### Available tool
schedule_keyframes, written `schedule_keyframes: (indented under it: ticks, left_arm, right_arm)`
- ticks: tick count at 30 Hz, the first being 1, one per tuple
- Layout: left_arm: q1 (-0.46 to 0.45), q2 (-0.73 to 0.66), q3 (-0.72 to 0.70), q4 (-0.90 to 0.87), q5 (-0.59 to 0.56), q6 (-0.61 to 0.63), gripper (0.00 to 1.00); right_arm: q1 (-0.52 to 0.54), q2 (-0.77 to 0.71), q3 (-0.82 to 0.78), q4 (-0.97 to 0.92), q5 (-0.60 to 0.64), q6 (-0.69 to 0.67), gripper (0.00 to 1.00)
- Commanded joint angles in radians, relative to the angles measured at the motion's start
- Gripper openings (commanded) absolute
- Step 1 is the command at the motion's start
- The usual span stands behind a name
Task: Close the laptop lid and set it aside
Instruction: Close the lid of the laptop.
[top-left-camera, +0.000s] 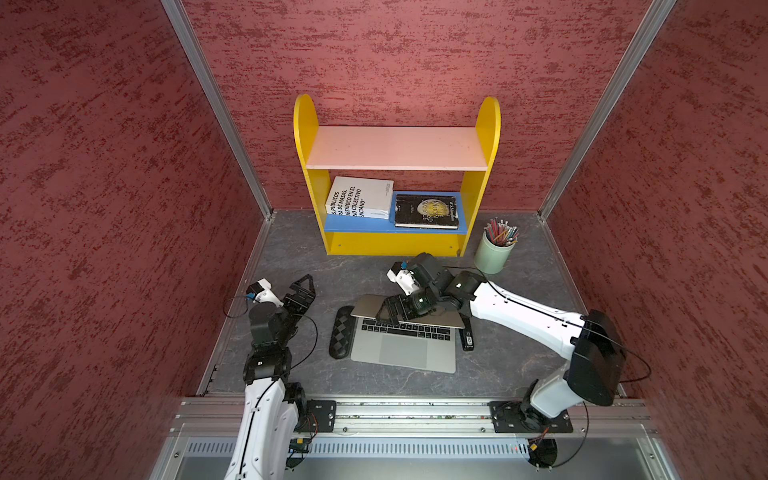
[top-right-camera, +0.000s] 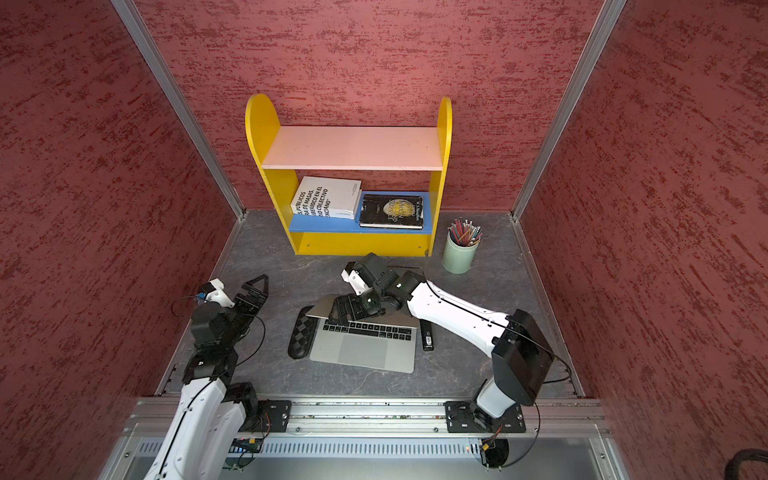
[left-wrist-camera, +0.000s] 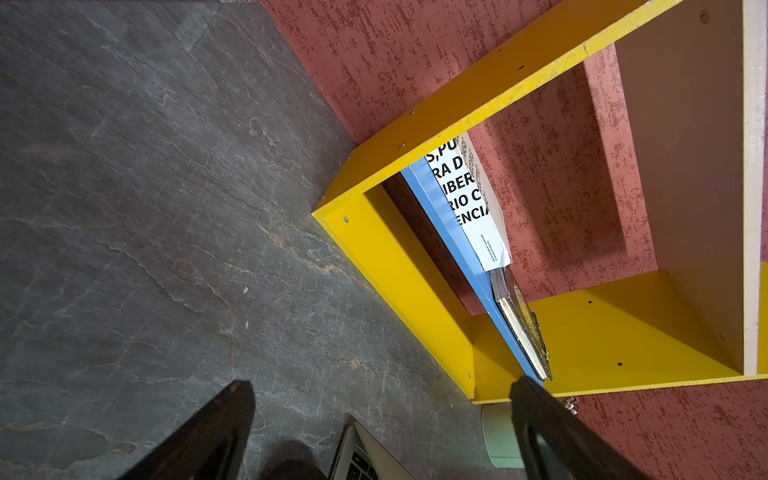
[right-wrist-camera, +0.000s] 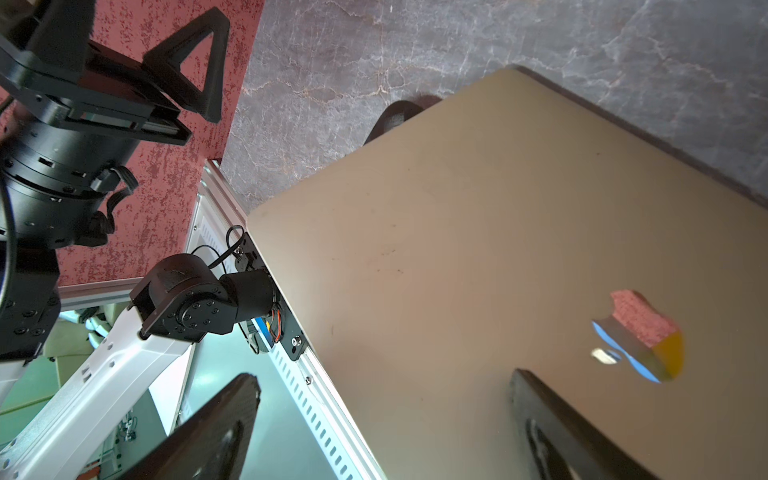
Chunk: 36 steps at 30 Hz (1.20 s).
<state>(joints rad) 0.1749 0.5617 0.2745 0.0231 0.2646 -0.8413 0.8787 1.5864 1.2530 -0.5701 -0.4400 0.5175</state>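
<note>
The laptop (top-left-camera: 405, 353) sits mid-worktop (top-left-camera: 353, 274), nearer the front edge, base flat. The laptop lid (right-wrist-camera: 457, 249) is tipped well fwd over the keys (top-left-camera: 409, 331) but not shut; only the front rows show. The right gripper (top-left-camera: 390, 311) lies over the lid's outer face w/ fingers (right-wrist-camera: 561, 436) spread wide, holding nothing. One finger is above the lid near the apple logo (right-wrist-camera: 640, 332), the other past the lid's free edge; contact can't be confirmed. The left gripper (top-left-camera: 303, 293) hangs near the worktop's left edge, fingers wide apart, well apart from the laptop. A black wrist rest (top-left-camera: 341, 332) lies just beside the base's left side, a slim black item (top-left-camera: 467, 338) by its right. Handling, prob: stiff, smooth aluminium, slippery, thin, fairly heavy; screen fragile. Best push flat on the outer face near the free edge, gently; once shut, pinch a side edge across the thin body or slide it.
</note>
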Motion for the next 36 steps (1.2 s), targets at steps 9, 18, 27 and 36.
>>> schedule_keyframes:
  ticks: [9,18,27,36]
  left_arm:
    - [0.011,-0.006,-0.013,0.026,0.013,-0.001,1.00]
    - [0.015,-0.005,-0.013,0.026,0.016,-0.004,1.00]
    - [0.017,-0.003,-0.014,0.029,0.018,-0.005,1.00]
    - [0.017,-0.003,-0.015,0.030,0.021,-0.007,1.00]
  right_arm:
    - [0.028,0.018,-0.079,-0.011,-0.023,0.034,0.98]
    - [0.029,0.024,-0.114,0.008,-0.026,0.039,0.99]
    - [0.029,0.047,-0.126,0.019,-0.028,0.041,0.98]
    - [0.029,0.079,-0.138,0.038,-0.032,0.041,0.99]
